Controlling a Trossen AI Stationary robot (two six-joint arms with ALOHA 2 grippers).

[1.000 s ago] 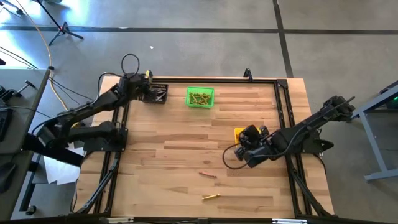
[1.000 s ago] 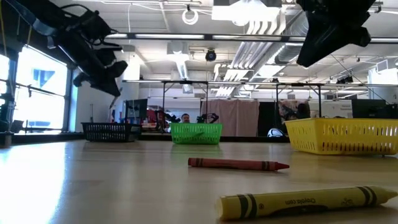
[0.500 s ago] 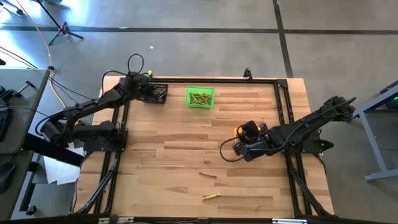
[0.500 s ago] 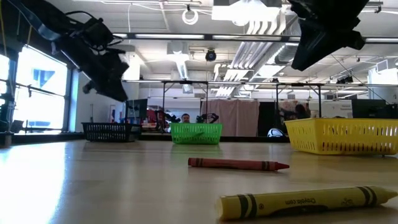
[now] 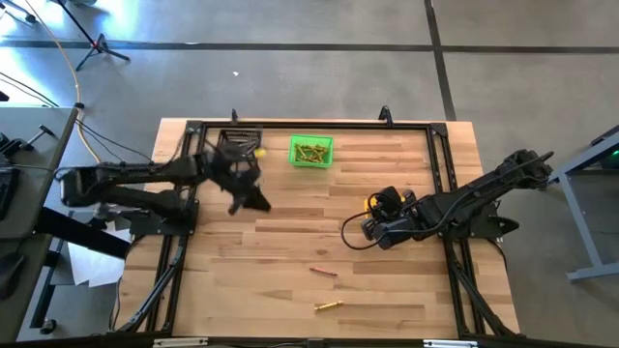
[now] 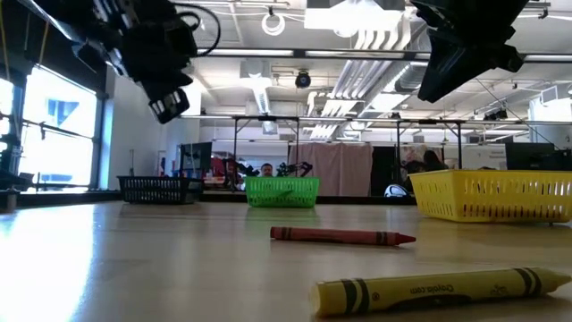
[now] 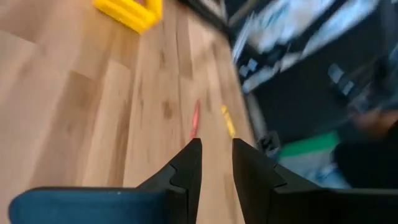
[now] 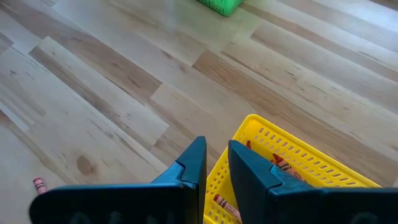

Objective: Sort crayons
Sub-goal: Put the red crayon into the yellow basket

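Observation:
A red crayon point(image 5: 324, 272) and a yellow crayon point(image 5: 328, 305) lie flat on the wooden table toward its near edge. They also show in the low view (red point(image 6: 342, 236), yellow point(image 6: 438, 291)) and in the left wrist view (red point(image 7: 195, 119), yellow point(image 7: 228, 120)). My left gripper point(image 5: 255, 200) hangs above the table left of centre, near the black bin point(image 5: 239, 141), partly open and empty point(image 7: 216, 144). My right gripper point(image 5: 370, 230) hovers at the yellow bin's point(image 8: 298, 168) left rim, partly open and empty point(image 8: 216, 144). The yellow bin holds reddish crayons point(image 8: 281, 164).
A green bin point(image 5: 310, 151) with yellow-gold crayons stands at the far middle, the black bin to its left. A black frame point(image 5: 440, 174) runs round the table's edges. Bare wood lies between both grippers and the two loose crayons.
My left gripper has swung away from above the black bin, toward the table's near edge and centre, and has turned toward the loose crayons. My right gripper has barely moved, still at the yellow bin. The crayons have stayed put.

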